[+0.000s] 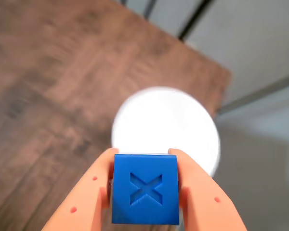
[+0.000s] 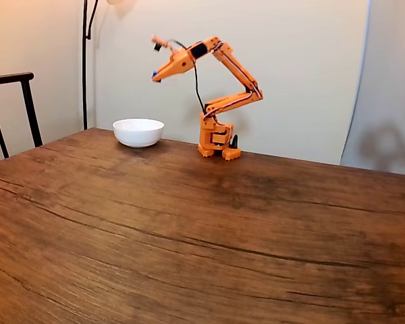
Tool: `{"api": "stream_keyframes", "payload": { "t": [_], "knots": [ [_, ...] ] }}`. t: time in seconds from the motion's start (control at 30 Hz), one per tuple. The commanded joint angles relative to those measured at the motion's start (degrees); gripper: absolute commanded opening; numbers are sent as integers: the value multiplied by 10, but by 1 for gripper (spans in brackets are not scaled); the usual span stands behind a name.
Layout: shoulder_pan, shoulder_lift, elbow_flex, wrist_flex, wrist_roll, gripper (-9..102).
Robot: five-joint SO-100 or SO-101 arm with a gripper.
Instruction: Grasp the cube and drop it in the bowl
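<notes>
My orange gripper (image 1: pixel 145 156) is shut on the blue cube (image 1: pixel 145 190), which shows an X pressed into the face toward the wrist camera. One finger (image 1: pixel 86 192) presses the cube's left side and the other its right. Below and beyond the cube lies the white bowl (image 1: pixel 166 127), round and blurred. In the fixed view the arm reaches up and left from its base, the gripper (image 2: pixel 156 75) hangs high above the bowl (image 2: pixel 138 131), slightly to its right, and the cube (image 2: pixel 154 74) is a blue speck at the tip.
The bowl stands near the far edge of a brown wooden table (image 2: pixel 189 229), beside the arm's base (image 2: pixel 217 143). A dark chair (image 2: pixel 13 108) and a lamp pole (image 2: pixel 85 61) stand at the left. The table's edge (image 1: pixel 202 53) runs close behind the bowl.
</notes>
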Motion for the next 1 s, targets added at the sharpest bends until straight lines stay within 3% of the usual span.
{"api": "stream_keyframes", "payload": {
  "t": [0.0,0.43,0.97],
  "knots": [
    [42,-2,25,0,4,8],
    [107,-3,258,-196,3,8],
    [111,-13,301,-273,4,9]
  ]
}}
